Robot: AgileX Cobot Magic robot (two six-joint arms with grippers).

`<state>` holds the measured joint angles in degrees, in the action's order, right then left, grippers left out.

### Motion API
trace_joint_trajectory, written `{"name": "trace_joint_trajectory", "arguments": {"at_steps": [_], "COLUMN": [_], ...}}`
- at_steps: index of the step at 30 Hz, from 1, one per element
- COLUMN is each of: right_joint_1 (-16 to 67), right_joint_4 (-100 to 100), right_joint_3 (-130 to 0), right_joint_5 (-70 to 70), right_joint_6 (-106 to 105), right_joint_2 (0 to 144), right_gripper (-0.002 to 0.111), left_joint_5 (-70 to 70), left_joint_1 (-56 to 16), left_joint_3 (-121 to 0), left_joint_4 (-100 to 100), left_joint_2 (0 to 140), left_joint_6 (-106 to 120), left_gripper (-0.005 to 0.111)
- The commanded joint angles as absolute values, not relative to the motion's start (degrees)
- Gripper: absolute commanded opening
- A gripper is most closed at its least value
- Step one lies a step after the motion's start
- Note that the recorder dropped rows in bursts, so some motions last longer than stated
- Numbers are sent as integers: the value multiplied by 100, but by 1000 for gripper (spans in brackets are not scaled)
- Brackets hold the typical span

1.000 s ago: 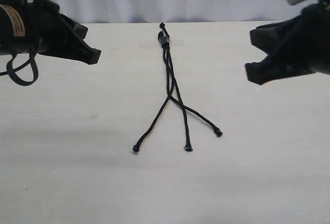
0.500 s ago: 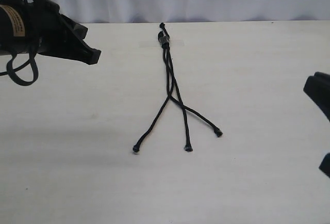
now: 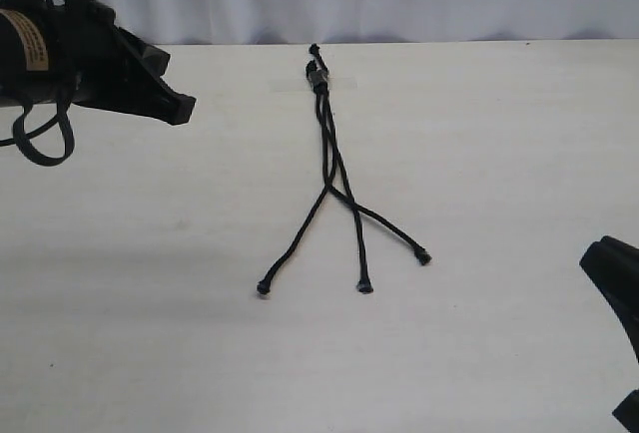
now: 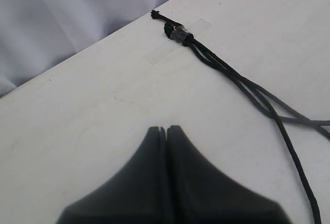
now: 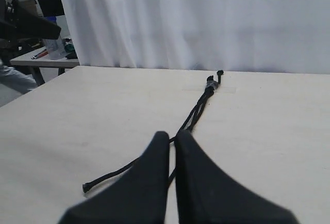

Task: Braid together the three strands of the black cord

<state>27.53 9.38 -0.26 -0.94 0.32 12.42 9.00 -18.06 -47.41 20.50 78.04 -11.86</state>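
Left gripper (image 4: 166,129) and right gripper (image 5: 172,137) sit closed and empty, so grabbing where the strands (image 3: 329,189) cross could snag two.

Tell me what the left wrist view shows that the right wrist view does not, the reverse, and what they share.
Only the left wrist view: the left end effector up close, closed above the bare table; no strand ends. Only the right wrist view: the right end effector, closed, one knobbed strand tip, and a side table beyond. Both: the black cord, its knotted end with the short stub, and the white backdrop.
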Motion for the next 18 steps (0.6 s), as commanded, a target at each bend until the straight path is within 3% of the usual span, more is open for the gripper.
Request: {"name": "trace_joint_trajectory", "arguments": {"at_steps": [1, 5, 12, 18], "right_joint_1": [2730, 2662, 855, 386], "right_joint_4": [1004, 1004, 1004, 946], "right_joint_3": [0, 0, 0, 0], "right_joint_5": [-70, -81, -119, 103], "right_joint_6": [-85, -85, -85, -145], "right_joint_2": [1207, 991, 0, 0], "right_gripper": [4, 4, 4, 4], "left_joint_5": [862, 862, 862, 835], "left_joint_1": [-1798, -1798, -1798, -1798], "left_joint_3": [-4708, -4708, -4708, -4708], "left_joint_4": [2044, 2044, 2044, 2044], "left_joint_2": [7765, 7765, 7765, 7765], "left_joint_6": [-1225, -1225, -1225, -1225], "left_gripper": [0, 0, 0, 0]}}
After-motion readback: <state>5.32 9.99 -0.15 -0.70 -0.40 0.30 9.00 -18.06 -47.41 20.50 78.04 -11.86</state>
